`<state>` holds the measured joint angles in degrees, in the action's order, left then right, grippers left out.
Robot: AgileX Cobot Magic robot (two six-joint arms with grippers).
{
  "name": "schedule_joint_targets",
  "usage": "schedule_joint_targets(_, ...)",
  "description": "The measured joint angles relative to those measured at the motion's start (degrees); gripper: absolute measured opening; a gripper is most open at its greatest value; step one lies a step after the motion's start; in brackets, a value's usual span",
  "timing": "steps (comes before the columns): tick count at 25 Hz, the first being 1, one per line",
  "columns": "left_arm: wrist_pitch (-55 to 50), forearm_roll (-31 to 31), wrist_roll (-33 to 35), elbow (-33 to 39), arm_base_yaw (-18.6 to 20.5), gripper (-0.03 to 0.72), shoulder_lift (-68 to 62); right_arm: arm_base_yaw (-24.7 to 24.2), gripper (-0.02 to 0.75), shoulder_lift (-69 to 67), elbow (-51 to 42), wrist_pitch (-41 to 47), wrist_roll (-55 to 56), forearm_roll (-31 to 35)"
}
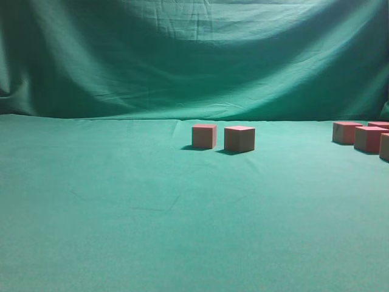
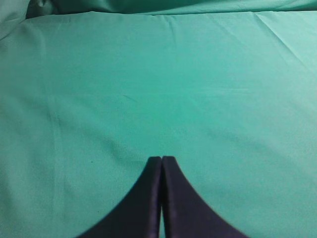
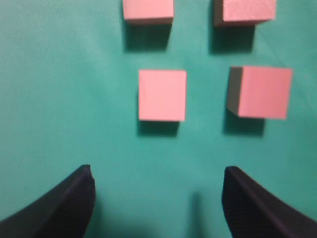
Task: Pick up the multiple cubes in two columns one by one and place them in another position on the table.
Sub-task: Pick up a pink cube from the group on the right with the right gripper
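Two salmon-topped cubes stand side by side mid-table, the left cube [image 1: 204, 135] and the right cube [image 1: 239, 139]. Several more cubes [image 1: 369, 139] cluster at the far right edge. The right wrist view looks down on cubes in two columns: a near left cube [image 3: 162, 94], a near right cube [image 3: 261, 92], and two farther cubes [image 3: 148, 11] [image 3: 246, 11]. My right gripper [image 3: 157, 179] hovers open just short of the near pair, nothing between its fingers. My left gripper [image 2: 161, 158] is shut and empty over bare table [image 2: 158, 74]. Neither arm shows in the exterior view.
A draped green cloth backdrop [image 1: 194, 55] rises behind the table. The teal cloth of the table [image 1: 121, 213] stretches wide across the front and left, slightly wrinkled.
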<state>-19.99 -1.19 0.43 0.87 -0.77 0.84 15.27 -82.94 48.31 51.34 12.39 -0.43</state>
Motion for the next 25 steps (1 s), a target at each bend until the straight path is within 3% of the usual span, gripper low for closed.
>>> schedule_joint_targets(17,0.0,0.0,0.0,0.0,0.0,0.000,0.0,-0.1,0.540,-9.5,0.0,-14.3,-2.7,-2.3)
schedule_joint_targets(18,0.0,0.0,0.0,0.0,0.0,0.000,0.0,-0.1,0.498,-10.1,0.0,-14.5,-2.7,-2.4)
schedule_joint_targets(20,0.0,0.0,0.0,0.0,0.0,0.000,0.0,-0.1,0.485,-11.2,0.0,-14.8,-2.7,-2.5)
schedule_joint_targets(25,0.0,0.0,0.0,0.0,0.0,0.000,0.0,-0.1,0.319,-13.8,0.0,-15.2,-2.7,-2.6)
